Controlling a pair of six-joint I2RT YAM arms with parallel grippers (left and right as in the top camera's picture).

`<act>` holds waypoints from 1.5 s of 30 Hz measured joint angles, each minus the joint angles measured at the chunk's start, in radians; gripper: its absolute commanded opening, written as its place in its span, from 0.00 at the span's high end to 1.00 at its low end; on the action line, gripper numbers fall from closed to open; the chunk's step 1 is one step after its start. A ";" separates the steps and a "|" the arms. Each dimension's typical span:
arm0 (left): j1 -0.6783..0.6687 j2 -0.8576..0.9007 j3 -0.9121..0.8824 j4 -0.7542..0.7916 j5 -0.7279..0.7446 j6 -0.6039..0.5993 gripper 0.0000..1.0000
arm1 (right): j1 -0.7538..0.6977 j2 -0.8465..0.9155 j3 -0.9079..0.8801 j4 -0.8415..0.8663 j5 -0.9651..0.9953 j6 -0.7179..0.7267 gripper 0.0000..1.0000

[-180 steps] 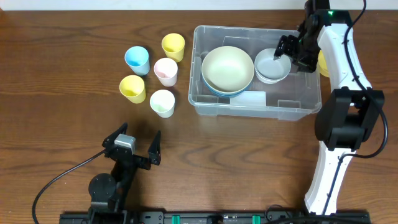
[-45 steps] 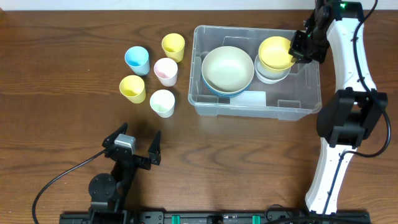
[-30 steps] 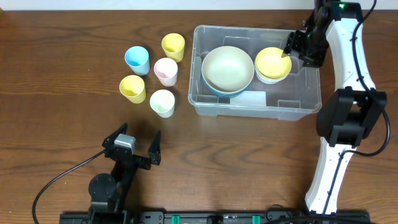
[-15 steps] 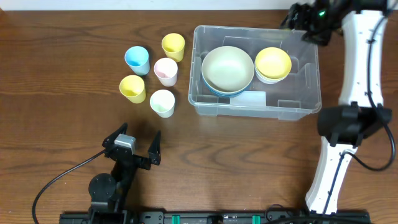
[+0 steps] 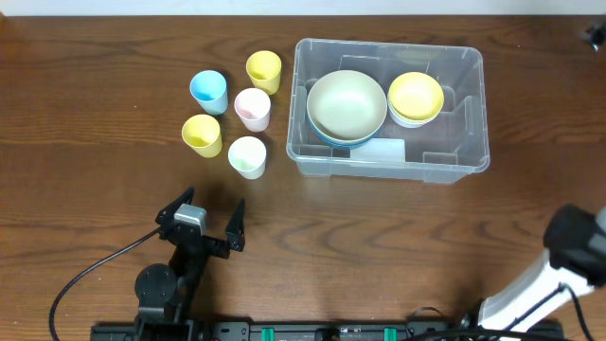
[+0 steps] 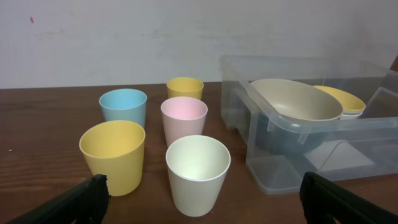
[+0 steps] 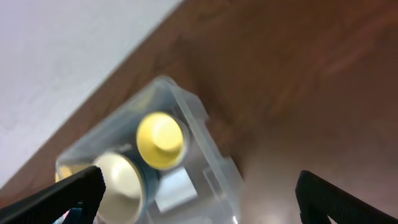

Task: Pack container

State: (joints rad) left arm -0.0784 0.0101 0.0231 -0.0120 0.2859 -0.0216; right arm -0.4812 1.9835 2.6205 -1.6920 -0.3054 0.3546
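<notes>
Fingers on the left gripper [image 5: 206, 220] and right gripper [image 7: 199, 198] stood spread wide, holding nothing.
Well apart from both, the clear container [image 5: 390, 168] sat on the table [image 5: 95, 142], holding a beige bowl [image 5: 347, 104] beside a yellow bowl [image 5: 416, 95], five cups [image 5: 253, 107] near its left.

A dark brown wooden counter [image 5: 95, 189] with long, streaky grain fills the overhead view, evenly lit with a faint sheen and only soft shadows. Behind its far edge stands a plain off-white wall [image 6: 124, 37], bare except for a tiny red mark [image 6: 32, 20] near the upper left. From above, the wall shows only as a narrow pale strip along the top.
</notes>
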 measured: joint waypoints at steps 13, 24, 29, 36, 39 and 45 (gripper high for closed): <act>0.000 0.000 0.000 0.000 0.000 0.000 0.02 | -0.141 -0.401 -1.008 0.265 0.111 0.027 0.01; 0.000 0.000 0.000 0.000 0.000 0.000 0.02 | -0.372 -0.411 -1.335 0.420 0.071 0.042 0.01; 0.000 0.000 0.000 0.000 0.000 0.000 0.02 | -0.399 -0.412 -1.339 0.426 0.067 0.083 0.01; 0.000 0.000 0.000 0.000 0.000 0.000 0.02 | -0.402 -0.412 -1.339 0.426 0.066 0.109 0.01; 0.000 0.000 0.000 0.000 0.000 -0.003 0.02 | -0.402 -0.412 -1.339 0.426 0.066 0.110 0.01; 0.000 0.000 0.006 0.001 0.052 -0.055 0.02 | -0.402 -0.412 -1.339 0.426 0.066 0.111 0.01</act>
State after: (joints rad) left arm -0.0784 0.0105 0.0288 -0.0113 0.3382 -0.0761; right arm -0.8833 1.5715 1.2816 -1.2663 -0.2398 0.4660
